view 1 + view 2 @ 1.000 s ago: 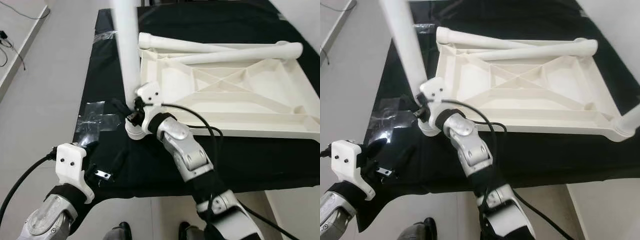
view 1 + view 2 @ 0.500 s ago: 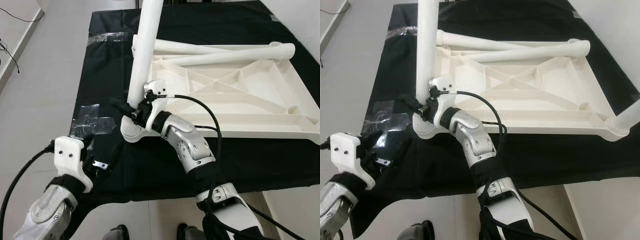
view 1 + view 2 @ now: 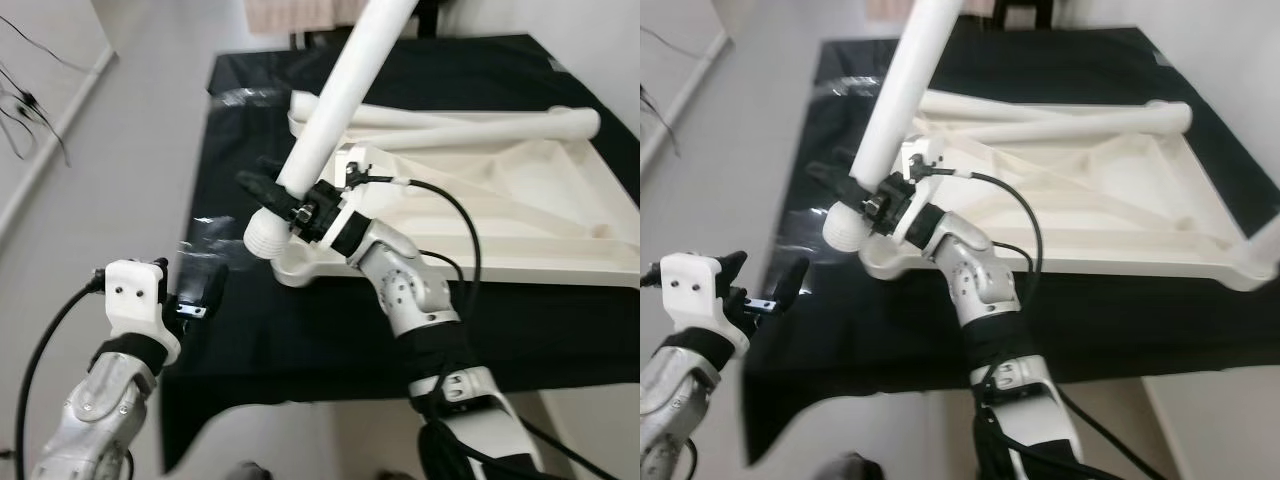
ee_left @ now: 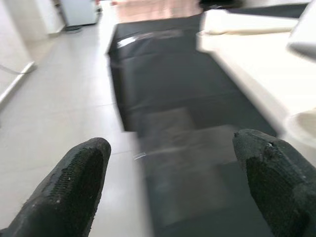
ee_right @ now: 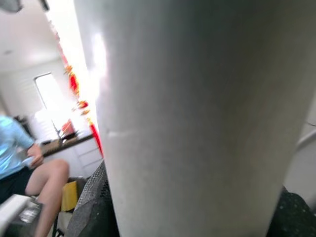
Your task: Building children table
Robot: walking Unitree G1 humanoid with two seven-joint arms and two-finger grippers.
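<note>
white table leg (image 3: 335,110) runs off the top edge; left wrist view is blurred.

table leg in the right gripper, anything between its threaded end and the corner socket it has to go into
Nothing visible does. The right gripper holds the table leg tilted, its threaded end hanging just outside and above the corner socket of the upturned tabletop. The left gripper hovers apart, near the cloth's edge.
</note>
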